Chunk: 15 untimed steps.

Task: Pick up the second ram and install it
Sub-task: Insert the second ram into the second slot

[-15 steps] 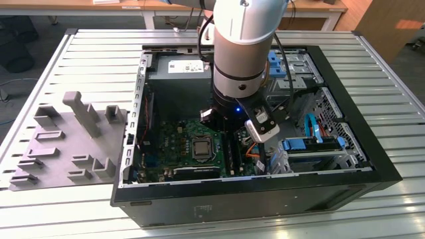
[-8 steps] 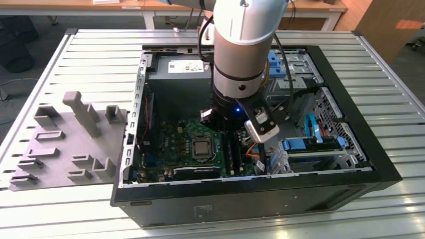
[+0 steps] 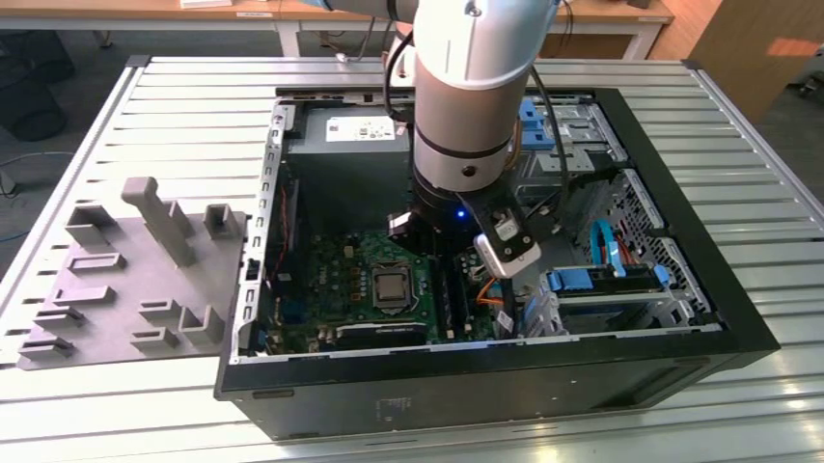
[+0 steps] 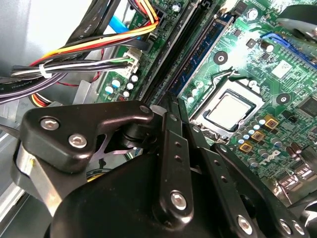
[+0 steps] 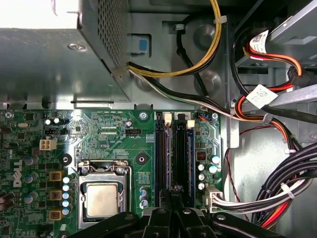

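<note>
The slatted metal bench carries an open black computer case, lying on its side with its inside facing up. The silver arm reaches down into the case from above, and the fingers are low over the board inside.

Well away from the fingers, outside the case on the exterior view's left, a grey plastic tray with upright blocks sits on the bench.

The green motherboard lies flat beneath the fingers and covers the floor of the case. A grey metal box with a perforated side stands beyond the far end of the memory slots, well apart from the fingers. Bundles of black, red, yellow and orange cables run along one side of the fingers, near them but not touching. On the other side, just beside the slots, is the square processor in its metal frame.

The second ram is seen edge-on as a long dark strip. It stands in one of the parallel memory slots and runs straight away from the fingertips. Another dark strip sits in a slot alongside, and a bluish slot lies between the two.

In both wrist views the fingers are drawn close together, with only a thin line between them. They meet over the near end of the second ram and appear to pinch its top edge.
</note>
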Available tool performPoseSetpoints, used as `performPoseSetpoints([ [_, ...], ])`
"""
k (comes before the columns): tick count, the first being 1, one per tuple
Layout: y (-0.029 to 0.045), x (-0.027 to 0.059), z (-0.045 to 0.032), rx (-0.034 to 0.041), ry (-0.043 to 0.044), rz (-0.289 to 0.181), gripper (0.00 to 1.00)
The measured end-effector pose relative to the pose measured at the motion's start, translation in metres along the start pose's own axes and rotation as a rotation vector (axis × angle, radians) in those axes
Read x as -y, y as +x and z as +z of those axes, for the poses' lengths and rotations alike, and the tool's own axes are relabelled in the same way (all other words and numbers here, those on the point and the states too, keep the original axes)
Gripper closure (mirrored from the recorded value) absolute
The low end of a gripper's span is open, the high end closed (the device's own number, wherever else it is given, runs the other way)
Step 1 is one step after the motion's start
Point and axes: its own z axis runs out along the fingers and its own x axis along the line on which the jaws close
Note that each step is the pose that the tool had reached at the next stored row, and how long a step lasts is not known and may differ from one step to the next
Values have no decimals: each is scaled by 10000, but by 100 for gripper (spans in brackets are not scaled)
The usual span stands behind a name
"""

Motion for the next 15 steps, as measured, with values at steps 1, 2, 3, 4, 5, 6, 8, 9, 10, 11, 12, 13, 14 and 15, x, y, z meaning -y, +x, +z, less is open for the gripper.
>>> performPoseSetpoints([
  [1, 0, 0, 0, -1, 0, 0, 89],
  [2, 0, 0, 0, 0, -1, 0, 89],
  [3, 0, 0, 1, 0, -2, 0, 89],
  [4, 0, 0, 1, 0, -3, 0, 89],
  [5, 0, 0, 2, 0, -5, 0, 89],
  [6, 0, 0, 10, 2, -8, 0, 89],
  [8, 1, 1, 19, 0, -4, 0, 89],
  [9, 1, 1, 20, -1, -4, 0, 89],
  [10, 1, 2, 22, 0, -5, 0, 89],
  [11, 1, 2, 26, 0, -10, 0, 89],
  [12, 1, 2, 31, 1, -12, 1, 89],
  [13, 1, 2, 33, 0, -11, 0, 89],
  [14, 1, 2, 34, 0, -10, 0, 89],
  [15, 1, 2, 35, -1, -9, 0, 89],
])
